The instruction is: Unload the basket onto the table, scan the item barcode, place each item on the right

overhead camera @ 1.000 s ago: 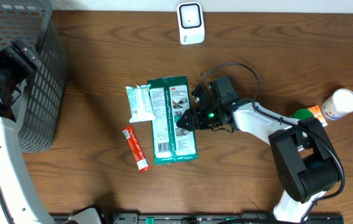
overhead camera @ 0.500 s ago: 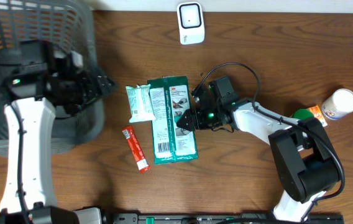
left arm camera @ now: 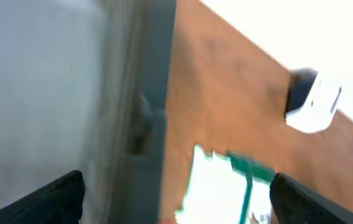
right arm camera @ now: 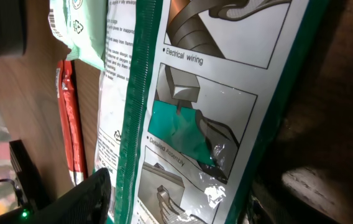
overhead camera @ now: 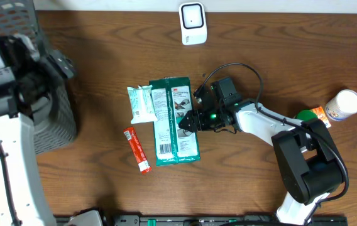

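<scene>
The item, a flat green package (overhead camera: 175, 119) with printed pictures, lies on the wooden table below the white scanner (overhead camera: 193, 23). My right gripper (overhead camera: 188, 120) hangs low over it. In the right wrist view its jaws stand open, the dark left finger (right arm camera: 89, 196) by the package's (right arm camera: 214, 106) left side and the other finger past its right edge. A barcode can be made out in the overhead view. My left gripper (left arm camera: 179, 208) is open with nothing in it, beside the grey basket's wall (left arm camera: 145, 112). Its view is blurred and faces the scanner (left arm camera: 313, 102).
A pale green pack (overhead camera: 141, 103) and a red stick pack (overhead camera: 137, 149) lie left of the item. The grey mesh basket (overhead camera: 62, 119) stands at the left edge under the left arm. A white-lidded can (overhead camera: 344, 104) and a green-orange object (overhead camera: 310, 115) sit at the right.
The left arm swung right over the basket and back to the left, and the basket shifted with it. The right arm and the item have not moved.
</scene>
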